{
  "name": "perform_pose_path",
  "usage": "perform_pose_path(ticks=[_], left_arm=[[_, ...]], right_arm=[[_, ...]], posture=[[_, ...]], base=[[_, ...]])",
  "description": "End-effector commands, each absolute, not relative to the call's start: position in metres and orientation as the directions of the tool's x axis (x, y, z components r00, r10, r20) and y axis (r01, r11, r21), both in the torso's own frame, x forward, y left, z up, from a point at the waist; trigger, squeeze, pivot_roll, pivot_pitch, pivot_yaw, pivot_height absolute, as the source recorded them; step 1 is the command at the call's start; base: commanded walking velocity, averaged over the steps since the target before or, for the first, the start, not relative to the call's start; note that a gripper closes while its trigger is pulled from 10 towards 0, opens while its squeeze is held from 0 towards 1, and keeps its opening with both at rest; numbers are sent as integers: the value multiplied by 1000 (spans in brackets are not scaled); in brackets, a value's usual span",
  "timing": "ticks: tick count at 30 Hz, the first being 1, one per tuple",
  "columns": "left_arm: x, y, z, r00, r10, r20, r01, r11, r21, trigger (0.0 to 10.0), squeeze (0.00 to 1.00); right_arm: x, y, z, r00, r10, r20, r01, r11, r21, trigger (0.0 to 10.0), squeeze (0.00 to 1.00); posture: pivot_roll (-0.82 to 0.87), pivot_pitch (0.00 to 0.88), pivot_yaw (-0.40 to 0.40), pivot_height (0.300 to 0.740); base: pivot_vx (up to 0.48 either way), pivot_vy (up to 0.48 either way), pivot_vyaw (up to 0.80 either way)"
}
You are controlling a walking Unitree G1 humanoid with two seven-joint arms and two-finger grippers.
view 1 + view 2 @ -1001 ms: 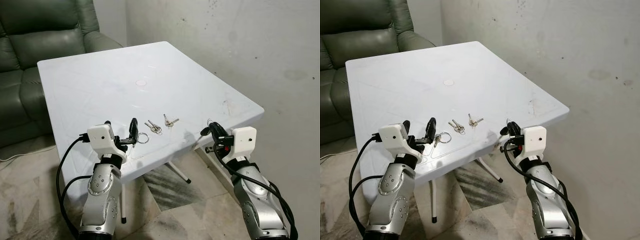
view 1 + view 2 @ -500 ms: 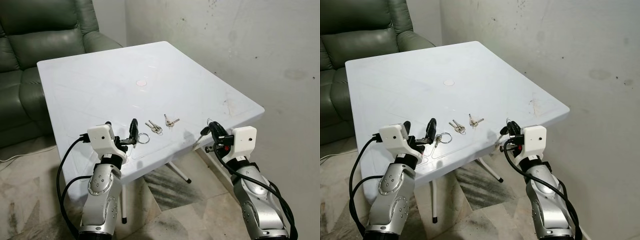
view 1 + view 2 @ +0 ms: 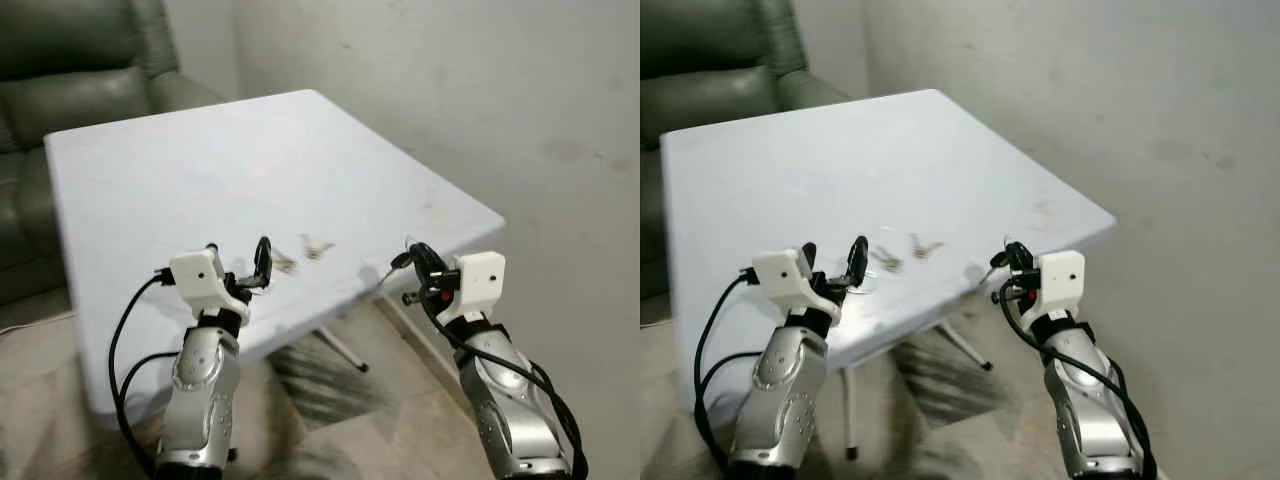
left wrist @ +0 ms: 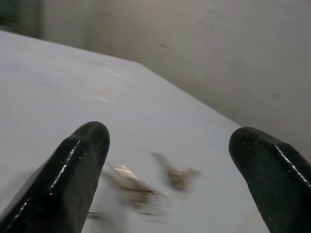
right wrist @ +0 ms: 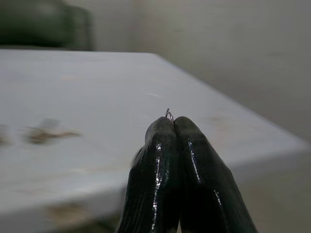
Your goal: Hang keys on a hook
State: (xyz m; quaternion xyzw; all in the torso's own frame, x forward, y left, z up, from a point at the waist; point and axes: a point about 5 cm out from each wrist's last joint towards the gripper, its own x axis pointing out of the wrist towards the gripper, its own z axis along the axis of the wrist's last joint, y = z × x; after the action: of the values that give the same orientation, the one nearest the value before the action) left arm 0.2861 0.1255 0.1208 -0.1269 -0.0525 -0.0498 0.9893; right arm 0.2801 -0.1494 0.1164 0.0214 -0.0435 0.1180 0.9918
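Now I'm turning the view right, blurring it, right gripper [image 5: 170,127] pinching a key ring [image 5: 168,113] off the table's [image 3: 150,170] front right edge, left gripper [image 4: 170,160] spread open over remaining keys [image 3: 300,255] near the front edge.

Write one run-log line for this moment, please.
left gripper: open above keys | right gripper: shut on key ring | table

Both silver arms raised forward, left gripper [image 3: 240,272] fingers spread, right gripper [image 5: 174,127] fingers pressed together.

White table [image 3: 180,160], blurred keys [image 3: 300,252] on it
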Motion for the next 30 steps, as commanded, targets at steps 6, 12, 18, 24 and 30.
perform_pose_path(ticks=[6,12,18,24,30], left_arm=[[285,121,122,990,-82,117,111,957,-269,10000,0],[285,120,122,990,-85,112,112,957,-268,10000,0],[285,121,121,991,-80,108,107,956,-272,10000,0],[285,121,121,992,-73,105,99,959,-267,10000,0],[285,122,120,995,-51,91,76,952,-295,10000,0]], right_arm=[[280,-149,121,967,230,110,-236,971,41,10000,0],[279,-149,121,967,233,107,-238,970,41,10000,0],[280,-148,120,967,233,105,-239,970,42,10000,0],[280,-148,121,967,231,107,-237,971,41,10000,0],[280,-149,122,970,217,110,-222,975,32,10000,0]], posture=[[-57,0,-85,740],[-56,0,-85,740],[-54,0,-86,740],[-54,0,-87,740],[-55,0,-86,740]], base=[[0,-332,-706],[0,-310,-703],[0,-263,-705],[0,-173,-701],[0,0,0]])
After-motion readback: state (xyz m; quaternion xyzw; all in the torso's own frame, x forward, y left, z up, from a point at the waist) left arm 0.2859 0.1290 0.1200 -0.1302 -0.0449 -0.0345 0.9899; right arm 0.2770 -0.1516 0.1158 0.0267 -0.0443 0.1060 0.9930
